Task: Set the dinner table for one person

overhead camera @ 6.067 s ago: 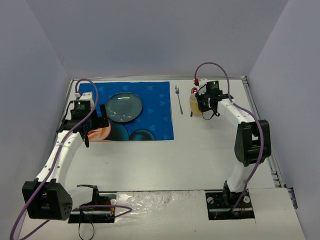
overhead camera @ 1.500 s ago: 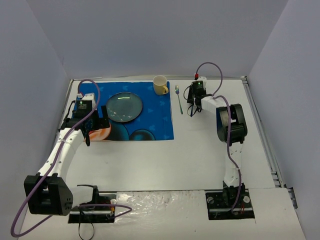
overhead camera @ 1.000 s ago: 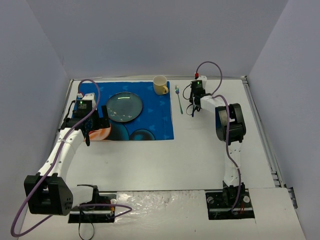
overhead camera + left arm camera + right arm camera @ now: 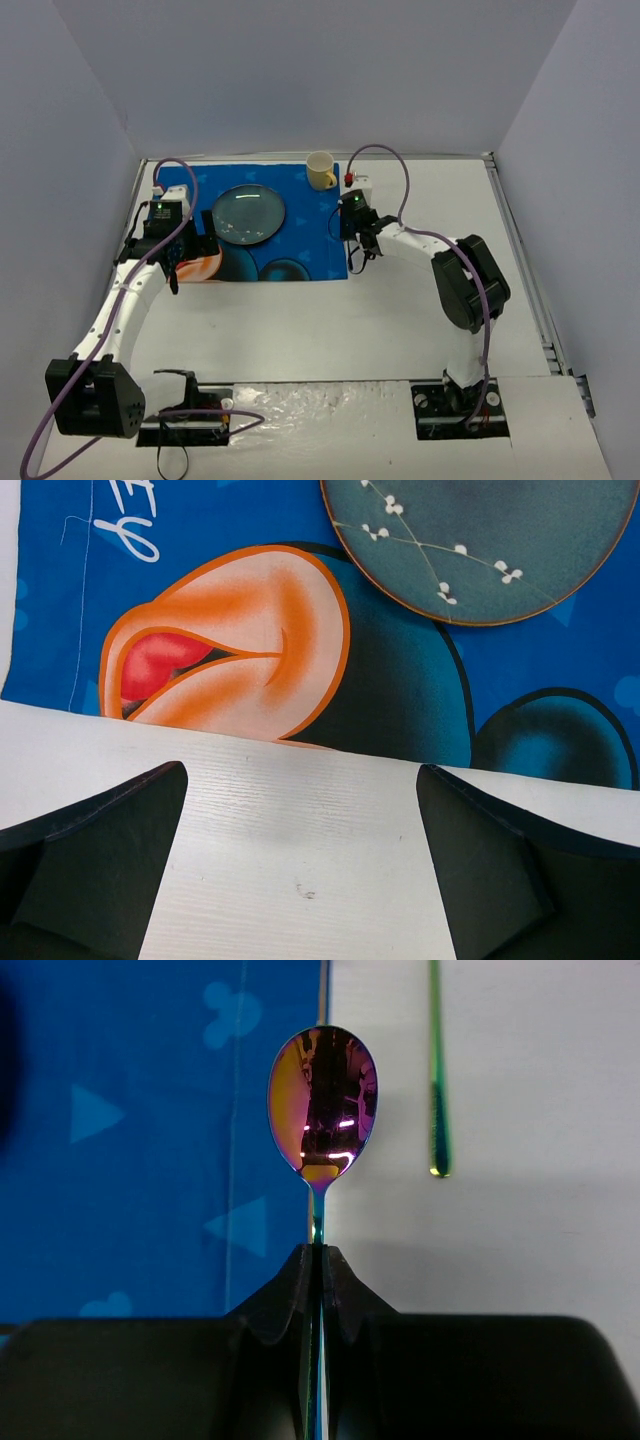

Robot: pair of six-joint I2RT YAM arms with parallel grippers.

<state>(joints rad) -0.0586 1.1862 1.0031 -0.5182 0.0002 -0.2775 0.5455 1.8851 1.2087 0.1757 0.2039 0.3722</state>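
While the left gripper hangs with its jaws spread wide and nothing between them over the near-left edge of the blue mat, the right gripper has swung leftward within the last second. It has gone from a spot to the right of the fork to the mat's right edge. Its fingers are clenched tight on the thin handle of an iridescent spoon. The yellow mug, which sat at that gripper some seconds earlier, now stands on the far right corner of the mat, just beyond the plate. This suggests that the cup step is done and the cutlery is being placed. The spoon sits in the right gripper with its bowl over the seam where the mat meets the bare white dinner table. Whether it hangs above the surface or rests on it cannot be told. Its long axis runs near-to-far, parallel to the mat's edge and to the fork lying just to its right on the table. The bowl points toward the far side, away from the arm bases, with its hollow face turned up toward the wrist camera. The next move probably calls for carrying it further left and lowering it flat beside the plate without tilting it.
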